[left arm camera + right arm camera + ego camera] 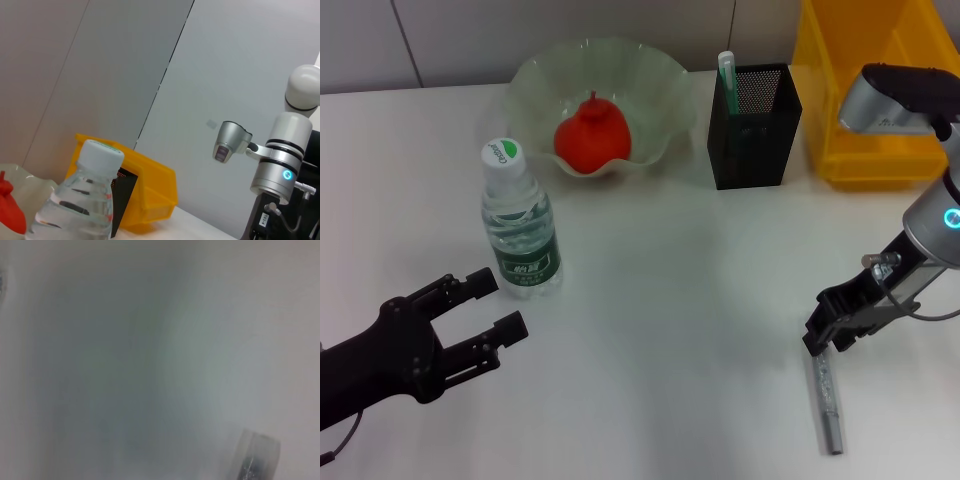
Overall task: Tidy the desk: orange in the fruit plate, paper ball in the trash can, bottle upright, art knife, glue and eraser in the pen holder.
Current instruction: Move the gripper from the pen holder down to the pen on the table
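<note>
From the head camera, a slim clear and grey art knife [829,397] lies flat near the bench's [670,300] front right corner, long axis running front to back. The black right claw [828,325] reaches down over its far end; whether it grips cannot be told. The black left claw [470,320], fingers apart, hovers near the front left edge, beside an upright clear plastic bottle [521,228].

The left wrist camera shows the bottle [80,205] standing upright.

The right wrist camera shows one knife end [255,457] on the bench.
</note>
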Controlling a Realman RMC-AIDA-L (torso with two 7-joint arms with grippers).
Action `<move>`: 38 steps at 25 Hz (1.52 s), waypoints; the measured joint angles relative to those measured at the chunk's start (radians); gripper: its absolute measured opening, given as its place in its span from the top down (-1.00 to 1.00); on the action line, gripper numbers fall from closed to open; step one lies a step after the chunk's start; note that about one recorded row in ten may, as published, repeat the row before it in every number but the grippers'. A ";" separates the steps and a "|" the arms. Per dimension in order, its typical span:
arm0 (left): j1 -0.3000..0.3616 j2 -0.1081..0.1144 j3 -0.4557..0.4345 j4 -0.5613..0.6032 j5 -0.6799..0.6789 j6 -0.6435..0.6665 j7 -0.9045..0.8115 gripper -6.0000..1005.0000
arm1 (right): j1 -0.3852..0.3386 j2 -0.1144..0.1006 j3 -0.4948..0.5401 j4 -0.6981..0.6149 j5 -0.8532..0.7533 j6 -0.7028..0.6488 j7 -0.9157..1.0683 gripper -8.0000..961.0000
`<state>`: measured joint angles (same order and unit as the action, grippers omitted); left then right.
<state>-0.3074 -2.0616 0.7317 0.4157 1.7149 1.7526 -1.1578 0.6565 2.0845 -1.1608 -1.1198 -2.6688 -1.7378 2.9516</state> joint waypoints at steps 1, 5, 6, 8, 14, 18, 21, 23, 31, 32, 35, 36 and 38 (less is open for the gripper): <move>0.000 0.000 0.000 0.000 0.000 0.000 0.000 -0.57 | 0.000 0.000 -0.009 0.005 0.000 0.006 -0.001 0.34; 0.002 0.000 0.000 0.000 0.000 0.001 0.000 -0.57 | 0.000 -0.001 -0.024 0.018 -0.001 0.017 -0.001 0.34; 0.002 0.000 0.000 0.000 0.000 0.001 0.000 -0.57 | 0.000 -0.001 -0.024 0.018 -0.001 0.017 -0.001 0.34; 0.003 0.000 0.000 0.000 0.000 0.003 0.001 -0.57 | 0.001 -0.002 -0.024 0.025 -0.001 0.022 -0.001 0.34; 0.007 0.000 0.000 0.000 0.000 0.005 0.001 -0.57 | 0.002 -0.002 -0.024 0.032 0.000 0.034 -0.003 0.34; 0.007 0.000 0.000 0.000 0.000 0.005 0.001 -0.57 | 0.003 -0.002 -0.031 0.042 0.002 0.037 -0.005 0.34; 0.009 0.000 0.000 0.000 0.000 0.006 0.001 -0.57 | 0.008 -0.002 -0.049 0.050 0.003 0.044 -0.005 0.34; 0.009 0.000 0.000 0.000 0.000 0.007 0.001 -0.57 | 0.010 -0.002 -0.050 0.052 0.003 0.046 -0.006 0.34; 0.011 0.000 -0.001 0.000 0.000 0.007 0.001 -0.57 | 0.017 -0.001 -0.063 0.055 0.003 0.057 -0.006 0.35; 0.012 0.000 -0.001 0.000 0.000 0.007 0.001 -0.57 | 0.019 0.000 -0.063 0.055 0.004 0.059 -0.006 0.36; 0.012 0.000 -0.002 0.000 0.000 0.007 0.001 -0.57 | 0.027 0.000 -0.067 0.061 0.004 0.059 -0.006 0.39; 0.012 0.000 -0.002 0.000 0.000 0.007 0.001 -0.57 | 0.027 0.000 -0.067 0.061 0.004 0.059 -0.006 0.41; 0.012 0.000 -0.002 0.000 0.000 0.007 0.001 -0.57 | 0.038 0.000 -0.077 0.072 0.004 0.058 -0.004 0.42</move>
<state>-0.2956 -2.0617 0.7301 0.4157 1.7150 1.7595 -1.1566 0.6941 2.0846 -1.2375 -1.0475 -2.6650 -1.6800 2.9481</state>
